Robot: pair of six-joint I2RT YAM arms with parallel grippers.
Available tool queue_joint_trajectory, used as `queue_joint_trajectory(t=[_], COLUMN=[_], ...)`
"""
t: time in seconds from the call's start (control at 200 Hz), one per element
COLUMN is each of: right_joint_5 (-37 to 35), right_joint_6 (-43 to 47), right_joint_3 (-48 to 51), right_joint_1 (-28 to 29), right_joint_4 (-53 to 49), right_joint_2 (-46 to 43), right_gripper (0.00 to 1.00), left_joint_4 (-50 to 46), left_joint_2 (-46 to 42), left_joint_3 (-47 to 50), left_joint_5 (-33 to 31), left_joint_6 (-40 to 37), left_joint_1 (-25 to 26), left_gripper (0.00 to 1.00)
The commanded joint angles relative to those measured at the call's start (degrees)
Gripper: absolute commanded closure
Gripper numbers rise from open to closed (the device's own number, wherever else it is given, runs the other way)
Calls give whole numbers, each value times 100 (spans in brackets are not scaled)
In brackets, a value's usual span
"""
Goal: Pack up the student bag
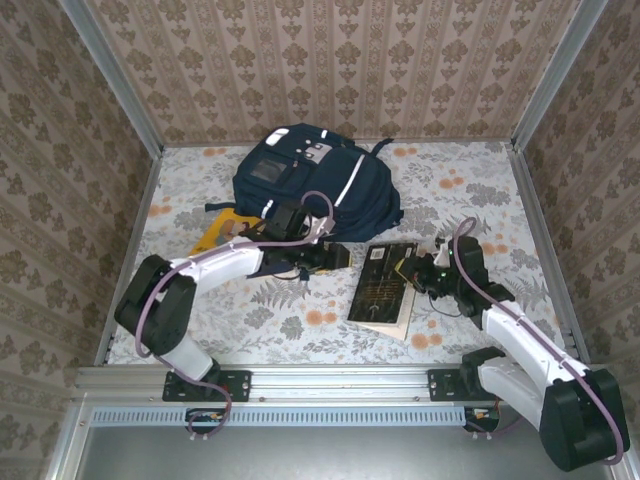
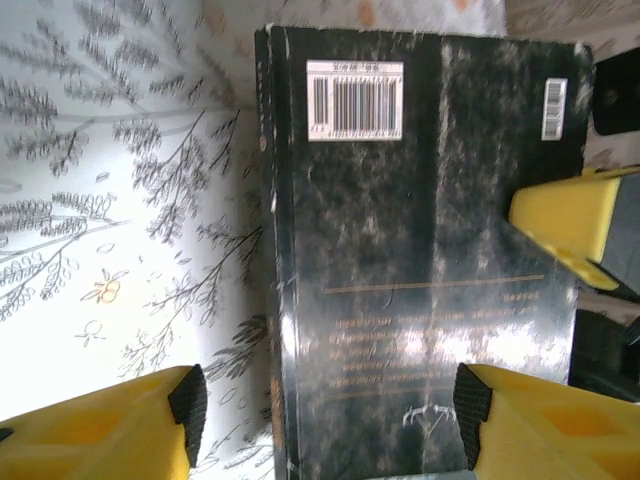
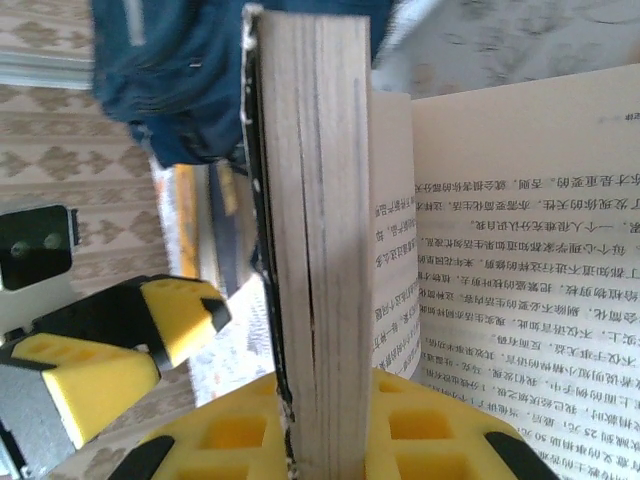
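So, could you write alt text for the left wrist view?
A black paperback book with a white barcode label shows against a floral tablecloth. The open left tool shows yellow fingers at the bottom; another yellow finger grips the book's right edge.

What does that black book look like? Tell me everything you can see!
The black book is held above the flowery table, near the student bag. Its dark, shiny cover looks scuffed, with a white barcode sticker and faint gold lettering. The pages look like cream paper with printed text. The right gripper is shut on the cover and a thick bunch of pages, leaving one printed page open beside them. The open left gripper is at its other edge.
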State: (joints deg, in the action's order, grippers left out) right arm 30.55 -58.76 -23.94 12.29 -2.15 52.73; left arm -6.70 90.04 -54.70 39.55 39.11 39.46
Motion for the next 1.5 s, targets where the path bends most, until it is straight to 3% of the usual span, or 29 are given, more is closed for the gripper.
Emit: queue_joint_trajectory(t=[0.0,0.24,0.465,0.69,0.795,1.005,1.155,1.365,1.44,1.495], right_joint_5=[639,947,1192,1172,1138,994,742,395,353,310], right_joint_6=[-293,-610,-629,-718,-649,-486,-183,203,246,308], right_joint_3=[-465,-945,-1271,-1253,-1260,-1261,-1368,-1518,-1540,-1560], right_joint_1=[44,115,416,598,627,644,643,642,643,643], right_joint_4=[933,2024,2751,3240,3192,2924,2307,1461,1349,1251], right_joint_2=[-199,-217,-121,-80,-54,9,40,146,210,229], right_gripper=[100,100,100,100,100,100,100,100,90,73], left_joint_4=[326,755,1542,3203,3709,4243,4361,4432,4409,4401], left_joint_2=[-497,-1076,-1318,-1420,-1362,-1340,-1401,-1501,-1557,-1581], left_joint_3=[-51,-122,-130,499,593,661,698,722,713,689], left_joint_5=[-22,125,685,1001,1075,1125,1121,1179,1163,1136], left_joint_6=[283,880,1417,2343,2612,2854,2856,2793,2717,2685], left_joint_1=[-110,-478,-404,-319,-260,-232,-238,-264,-272,-281], left_gripper=[29,26,25,26,32,55,72,86,90,91])
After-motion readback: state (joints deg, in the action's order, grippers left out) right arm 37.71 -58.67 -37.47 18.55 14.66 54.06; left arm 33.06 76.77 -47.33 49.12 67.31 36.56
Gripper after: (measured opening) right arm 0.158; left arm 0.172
